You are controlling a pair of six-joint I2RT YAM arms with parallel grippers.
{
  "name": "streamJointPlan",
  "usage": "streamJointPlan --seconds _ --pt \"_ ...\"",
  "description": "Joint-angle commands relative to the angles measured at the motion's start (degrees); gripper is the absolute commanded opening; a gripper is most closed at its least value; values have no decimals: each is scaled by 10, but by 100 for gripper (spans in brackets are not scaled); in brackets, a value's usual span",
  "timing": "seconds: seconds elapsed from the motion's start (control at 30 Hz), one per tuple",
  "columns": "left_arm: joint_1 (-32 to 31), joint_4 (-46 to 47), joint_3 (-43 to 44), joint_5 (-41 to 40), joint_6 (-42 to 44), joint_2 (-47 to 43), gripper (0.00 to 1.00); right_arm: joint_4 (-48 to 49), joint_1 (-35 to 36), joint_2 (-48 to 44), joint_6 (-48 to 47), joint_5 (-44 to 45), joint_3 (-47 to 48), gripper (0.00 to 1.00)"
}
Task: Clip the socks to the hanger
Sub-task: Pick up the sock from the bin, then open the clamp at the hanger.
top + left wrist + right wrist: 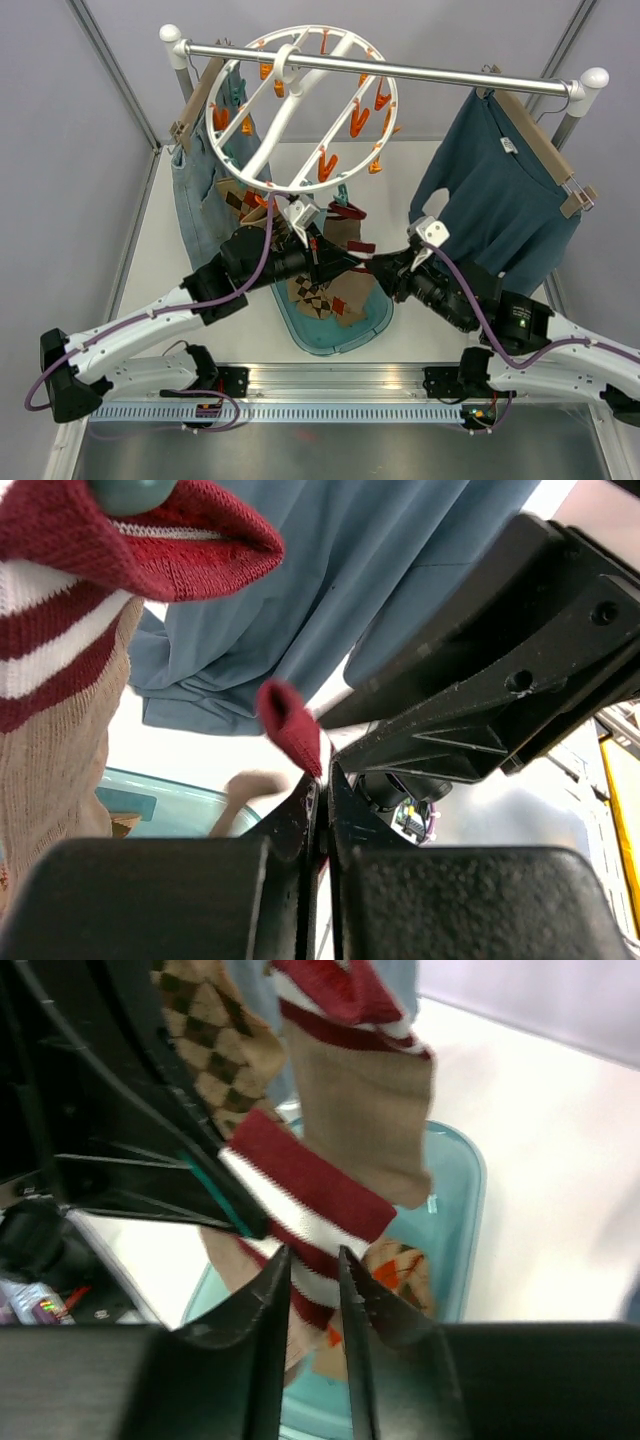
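- The left gripper [322, 258] is clamped shut on the dark red cuff of a sock [292, 725]. A fold of that cuff sticks up from between its closed fingers [300, 825].
- The right gripper [378, 266] meets it tip to tip above the table [430, 330], just below the hanger [296, 187].
- In the right wrist view, the right gripper's jaws stand a little apart, with the sock's red-and-white striped cuff in the narrow gap. The view is too blurred to tell whether its fingers [272, 1280] touch the fabric.
- The held sock hangs by its cuff where the two grippers meet, lifted off the tray [378, 322]. Its tan body trails down towards the tray.
- A second sock [346, 213] hangs from the near rim of the hanger, just beside the grippers. It has a red cuff with white stripes at the top and a tan leg below.
- More socks [318, 296] with argyle diamonds lie heaped in the teal tray, which sits on the table between the arms.
- The hanger is hooked on a metal rail [400, 66] and tilted towards the camera. Orange pins [357, 120] dangle from its ring and crossbars.
- Jeans [198, 200] hang at the left end of the rail and trousers at the right, both well apart from the grippers.
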Motion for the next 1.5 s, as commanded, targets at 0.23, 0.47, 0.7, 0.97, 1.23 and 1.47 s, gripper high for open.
streamJointPlan --seconds 0.23,0.47,0.7,0.97,1.23,1.47 --pt "0 35 18 12 1 -26 2 -59 4 16 -4 189 101 59" --pt "-4 35 -4 -8 11 -59 2 -33 4 120 -63 259 207 61" --pt "-3 1 -7 -103 22 -101 2 71 1 148 -199 195 208 67" --pt "-3 -64 9 -206 30 -135 2 89 -19 130 -238 34 214 69" --pt "-2 -78 17 -253 33 -141 2 90 -35 122 -268 -49 205 69" --pt "-2 -92 35 -334 43 -146 2 58 -62 119 -269 -76 219 70"
